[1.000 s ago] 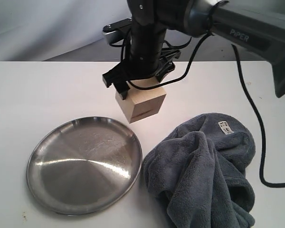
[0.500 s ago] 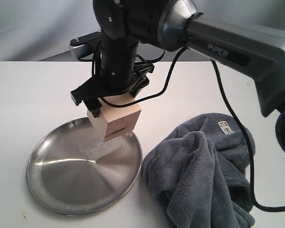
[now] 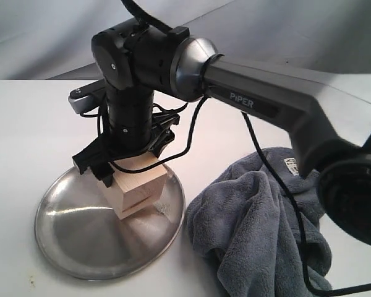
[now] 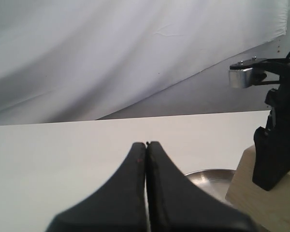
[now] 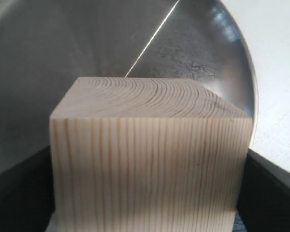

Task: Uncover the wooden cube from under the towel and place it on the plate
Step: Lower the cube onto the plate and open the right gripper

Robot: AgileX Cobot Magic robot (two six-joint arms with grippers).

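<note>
A white table [image 3: 25,124] is seen before a grey cloth backdrop [image 3: 37,31]. The towel [image 3: 260,235] lies crumpled in a heap on the table just beside the plate [image 3: 68,247], on the right arm's side, with its small white label [image 3: 292,166] turned up. A black cable [image 3: 278,198] is draped from the right arm across the towel. The cable also passes over the wooden cube [image 3: 136,189], which is held tilted over the side of the plate nearest the towel.

The cube is pinched by the right gripper [image 3: 131,164] from above; in the right wrist view its dark fingers [image 5: 19,193] are pressed against two opposite faces, spread to the cube's width. The left gripper [image 4: 146,145] is kept high over the table, well apart from the towel, its fingers pressed together with nothing between them.

Much of the cube's top is hidden by the right gripper in the exterior view. Whether the cube's lower edge touches the plate cannot be made out. The towel's near edge is cut off by the frame
</note>
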